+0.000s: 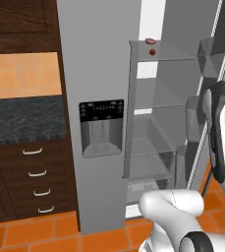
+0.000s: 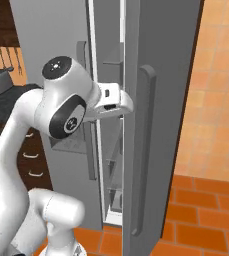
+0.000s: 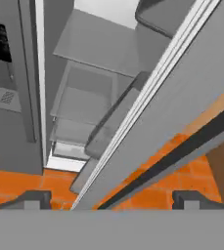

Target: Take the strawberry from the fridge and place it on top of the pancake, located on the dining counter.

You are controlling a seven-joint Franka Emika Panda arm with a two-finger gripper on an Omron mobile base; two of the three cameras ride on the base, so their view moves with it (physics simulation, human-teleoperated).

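Note:
The grey fridge (image 1: 101,74) stands with its right door (image 2: 161,100) swung open. On its top inner shelf lies the strawberry (image 1: 152,51), tiny and dark red, just below a paler pink oblong item (image 1: 150,41). My gripper (image 3: 111,200) is open, its fingertips (image 3: 33,199) far apart, and looks down past the open door's inner edge toward the lower shelves (image 3: 84,105). In the right base view the hand (image 2: 117,102) sits against the door's edge high up, roughly level with the upper shelves. The pancake and the dining counter are out of view.
The shut left fridge door carries a black dispenser panel (image 1: 101,125). A dark-topped wall counter (image 1: 23,120) with drawers stands to the left. The open door has a long vertical handle (image 2: 143,150) and inner bins (image 1: 210,56). Orange tiled floor (image 2: 201,210) lies below.

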